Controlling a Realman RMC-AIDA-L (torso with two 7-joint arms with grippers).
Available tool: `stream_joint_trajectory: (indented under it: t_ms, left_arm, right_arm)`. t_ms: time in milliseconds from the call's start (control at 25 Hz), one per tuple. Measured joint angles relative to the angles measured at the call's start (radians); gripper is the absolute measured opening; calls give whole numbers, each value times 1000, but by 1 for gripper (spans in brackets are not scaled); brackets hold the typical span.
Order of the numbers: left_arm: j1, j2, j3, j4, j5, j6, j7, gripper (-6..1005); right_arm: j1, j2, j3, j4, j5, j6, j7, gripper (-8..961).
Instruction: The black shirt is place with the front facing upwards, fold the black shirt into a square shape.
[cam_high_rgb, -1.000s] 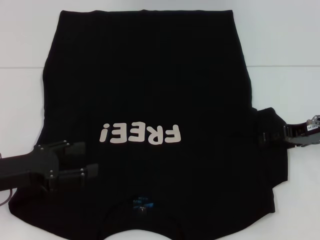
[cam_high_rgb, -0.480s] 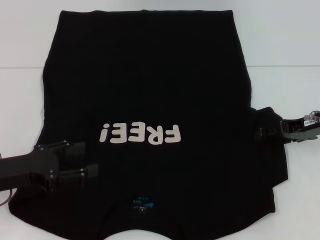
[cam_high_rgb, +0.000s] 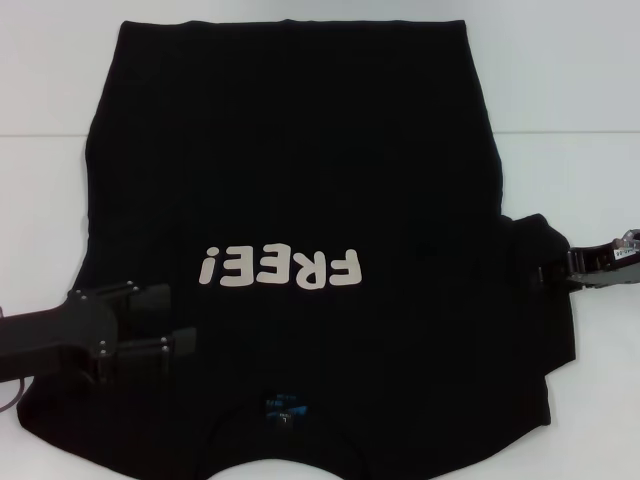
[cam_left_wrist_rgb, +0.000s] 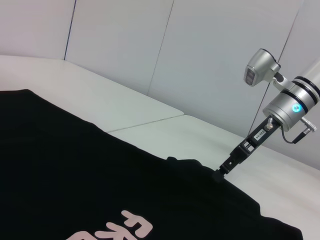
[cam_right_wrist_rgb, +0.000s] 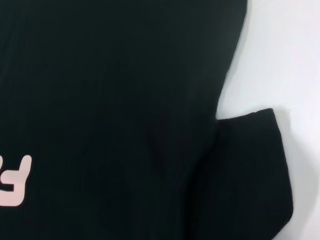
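Note:
The black shirt (cam_high_rgb: 300, 150) lies flat on the white table, front up. Its cream "FREE!" lettering (cam_high_rgb: 280, 268) reads upside down from my head, and the blue neck label (cam_high_rgb: 285, 408) is at the near edge. My left gripper (cam_high_rgb: 168, 320) is open and hovers low over the shirt's near left part, with nothing between its fingers. My right gripper (cam_high_rgb: 547, 272) is at the outer edge of the right sleeve (cam_high_rgb: 535, 240). The left wrist view shows the right gripper (cam_left_wrist_rgb: 220, 173) tip down on that sleeve edge. The right wrist view shows the shirt (cam_right_wrist_rgb: 100, 100) and its sleeve (cam_right_wrist_rgb: 245, 170).
The white table (cam_high_rgb: 560, 80) surrounds the shirt, with a seam line across it at the far side. A pale wall (cam_left_wrist_rgb: 150, 40) stands behind the table in the left wrist view.
The right gripper went a little left onto the sleeve, then came back right to the sleeve's outer edge. The left gripper and the shirt have not moved.

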Motion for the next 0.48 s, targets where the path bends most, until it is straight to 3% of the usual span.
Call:
stream_joint_trajectory:
  t_ms: [80, 480]
  left_arm:
    - [1, 0, 0, 0, 0, 0, 0, 815]
    - [5, 1, 0, 0, -1, 0, 0, 816]
  right_arm:
    - [0, 0, -1, 0, 0, 1, 0, 565]
    - [0, -1, -4, 0, 0, 2, 1, 340]
